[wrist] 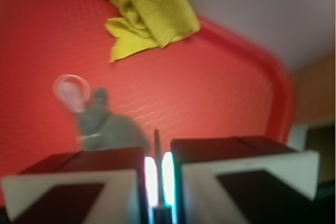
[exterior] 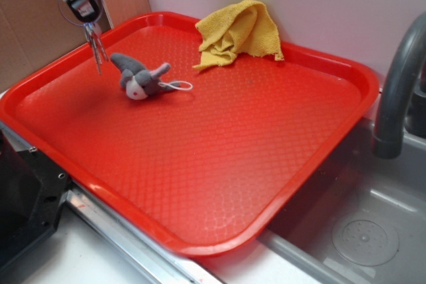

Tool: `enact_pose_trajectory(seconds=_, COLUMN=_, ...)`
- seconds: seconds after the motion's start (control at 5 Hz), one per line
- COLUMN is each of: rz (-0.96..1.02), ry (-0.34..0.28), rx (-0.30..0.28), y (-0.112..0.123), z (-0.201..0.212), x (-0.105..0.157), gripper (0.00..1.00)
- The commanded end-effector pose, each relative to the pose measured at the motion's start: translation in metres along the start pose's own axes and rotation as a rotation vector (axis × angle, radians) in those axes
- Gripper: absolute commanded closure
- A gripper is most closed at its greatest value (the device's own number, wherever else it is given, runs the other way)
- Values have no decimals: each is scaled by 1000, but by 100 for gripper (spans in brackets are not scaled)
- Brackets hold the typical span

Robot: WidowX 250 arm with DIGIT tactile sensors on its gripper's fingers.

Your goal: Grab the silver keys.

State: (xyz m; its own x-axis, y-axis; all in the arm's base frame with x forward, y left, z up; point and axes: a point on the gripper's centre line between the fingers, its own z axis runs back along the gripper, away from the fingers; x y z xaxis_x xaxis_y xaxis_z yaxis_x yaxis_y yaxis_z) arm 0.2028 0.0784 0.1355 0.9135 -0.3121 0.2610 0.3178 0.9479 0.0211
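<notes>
Hand (exterior: pixel 85 12) clenched on keys (exterior: pixel 96 46), dangled above tray (exterior: pixel 219 164) far-left corner, w/ plush toy (exterior: pixel 141 79) just right.

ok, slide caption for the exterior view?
Gripper lifts the silver keys above the red tray.

Red tray (exterior: pixel 319 138) over sink edge; on it grey-white plush toy (exterior: pixel 143 79), crumpled yellow cloth (exterior: pixel 239 31).

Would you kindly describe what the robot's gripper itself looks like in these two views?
In the exterior view the gripper is a small black assembly with white and red markings and a thin cable above. The wrist view shows two blocky black fingers with pale edges.
</notes>
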Motion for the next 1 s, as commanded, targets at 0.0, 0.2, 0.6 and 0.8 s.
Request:
enact_pose_trajectory(seconds=0.0, rz=215, ry=73, rx=-111, y=8, z=30, x=28, gripper=100)
enact_pose_trajectory(seconds=0.2, rz=214, ry=79, rx=-128, y=12, z=26, x=28, gripper=100)
enact_pose_trajectory(seconds=0.6, rz=211, ry=109, rx=-114, y=16, z=22, x=25, gripper=0)
enact_pose_trajectory(seconds=0.8, rz=211, ry=109, rx=-114, y=16, z=22, x=25, gripper=0)
